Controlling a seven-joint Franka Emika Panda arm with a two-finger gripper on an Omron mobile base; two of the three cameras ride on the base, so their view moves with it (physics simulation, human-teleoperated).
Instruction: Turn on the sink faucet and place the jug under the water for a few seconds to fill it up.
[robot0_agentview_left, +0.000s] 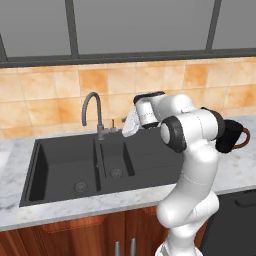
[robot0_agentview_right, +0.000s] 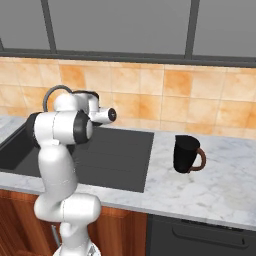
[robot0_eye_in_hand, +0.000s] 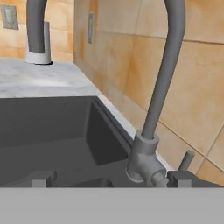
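Hand view looks along the pincer (robot0_eye_in_hand: 109, 180) toward the base of the sink faucet (robot0_eye_in_hand: 164, 87), whose small lever (robot0_eye_in_hand: 187, 160) juts at about 4 o'clock; judging by this, the arm is lined up to turn the tap on. Its two fingertips stand well apart, gripping nothing. No water runs yet. One jug (robot0_agentview_right: 186, 154) waits upright on the bench (robot0_agentview_right: 220, 185), at 3 o'clock from the sink (robot0_agentview_left: 75, 165), well apart from it. Count: one faucet, one jug, two basins, two drains.
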